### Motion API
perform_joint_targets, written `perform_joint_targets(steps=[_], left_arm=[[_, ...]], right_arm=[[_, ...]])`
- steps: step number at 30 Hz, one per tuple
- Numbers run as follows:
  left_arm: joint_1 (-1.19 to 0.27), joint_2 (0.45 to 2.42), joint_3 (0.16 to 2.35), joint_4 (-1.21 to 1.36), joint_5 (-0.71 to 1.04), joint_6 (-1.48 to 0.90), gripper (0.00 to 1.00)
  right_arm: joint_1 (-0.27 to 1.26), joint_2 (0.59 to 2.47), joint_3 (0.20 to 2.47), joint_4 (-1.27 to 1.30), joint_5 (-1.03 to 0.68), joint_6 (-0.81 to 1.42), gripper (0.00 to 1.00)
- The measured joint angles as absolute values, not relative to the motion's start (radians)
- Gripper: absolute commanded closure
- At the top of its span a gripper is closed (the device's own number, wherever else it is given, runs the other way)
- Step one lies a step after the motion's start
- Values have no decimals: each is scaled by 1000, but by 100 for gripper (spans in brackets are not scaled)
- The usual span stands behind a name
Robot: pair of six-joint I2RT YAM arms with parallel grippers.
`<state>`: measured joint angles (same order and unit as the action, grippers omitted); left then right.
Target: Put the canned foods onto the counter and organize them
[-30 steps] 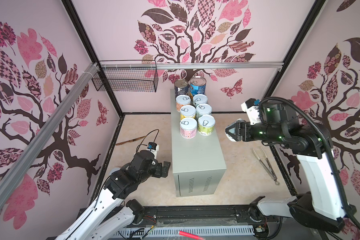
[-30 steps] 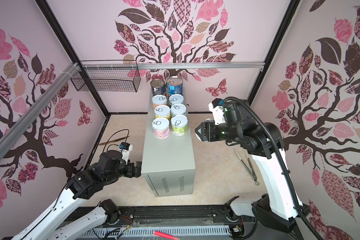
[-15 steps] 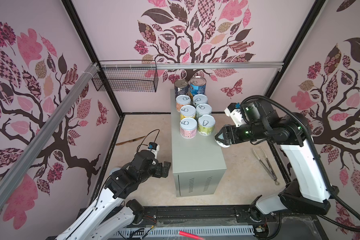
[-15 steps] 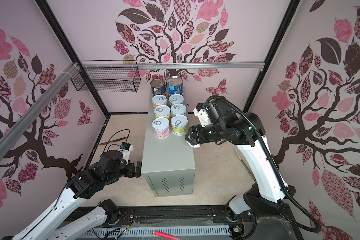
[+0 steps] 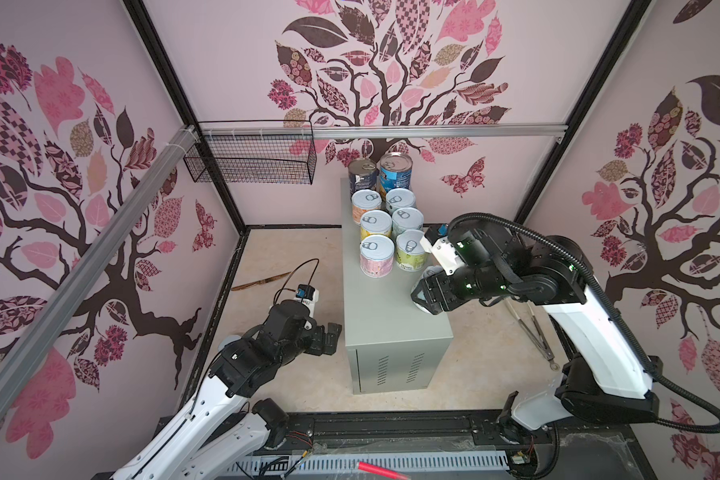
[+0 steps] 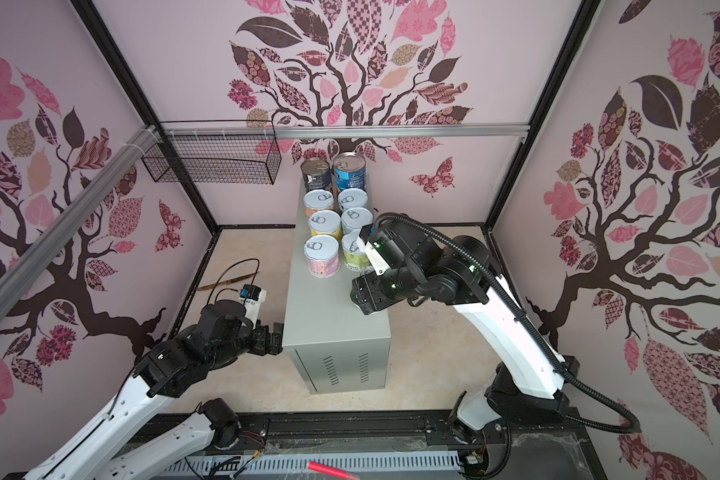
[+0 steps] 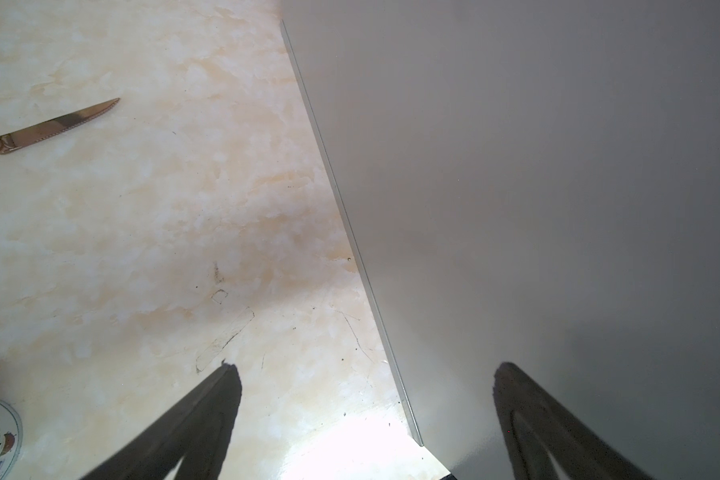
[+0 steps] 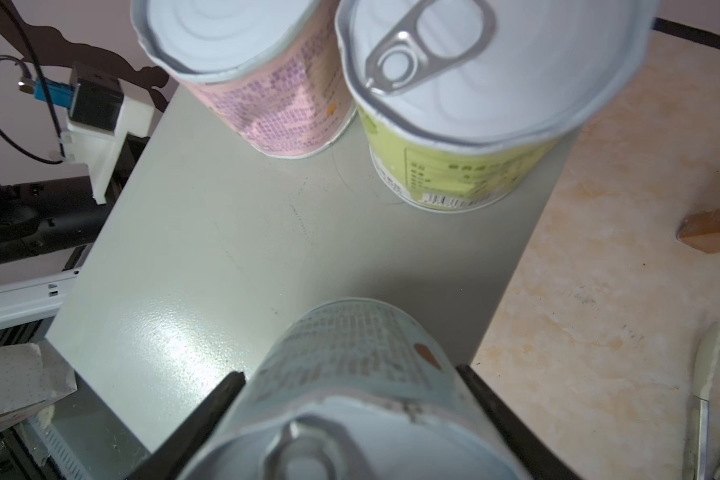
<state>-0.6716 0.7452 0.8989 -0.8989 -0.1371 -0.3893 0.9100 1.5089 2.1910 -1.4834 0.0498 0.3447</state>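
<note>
One pale blue tin (image 8: 350, 345), pinched across its label by my right hand (image 8: 348, 380), hangs over the bench (image 8: 208, 249) at lower centre; I judge it rigid, weighty, slick-sided; left hand (image 7: 366, 368) spread, empty.

White-and-black arms (image 5: 595, 332), corrugated black cable (image 5: 533, 236)

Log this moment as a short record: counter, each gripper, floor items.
counter: grey cabinet, front half bare
on it: eight upright tins in two columns, tall tins at the back
right gripper: shut on pale blue tin, above the counter in front of the green tin
left gripper: open, empty, low beside the counter's left side
floor: knife, tongs
</note>
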Motion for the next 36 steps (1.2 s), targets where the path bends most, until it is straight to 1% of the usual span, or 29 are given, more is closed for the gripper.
perform_joint_targets(steps=[7,12,16,20,27,36], left_arm=[[-672,745,899,-899,-140,-390,2],[-672,745,899,-899,-146,-390,2],[-672,745,899,-899,-149,-390,2],[-672,745,899,-899,-150,-390,2],[-672,745,899,-899,-152,-390,2],[-672,744,899,-899,-153,-390,2]], right_arm=[[949,1518,2170,-1446,117,344,57],[953,1520,2149,-1394,143,344,54],[953,1521,2142,-1378,152,343,49],[953,1524,2135,-1357,154,339,39],[953,1523,2098,-1281,154,332,34],[953,1523,2086,-1256,156,317,21]])
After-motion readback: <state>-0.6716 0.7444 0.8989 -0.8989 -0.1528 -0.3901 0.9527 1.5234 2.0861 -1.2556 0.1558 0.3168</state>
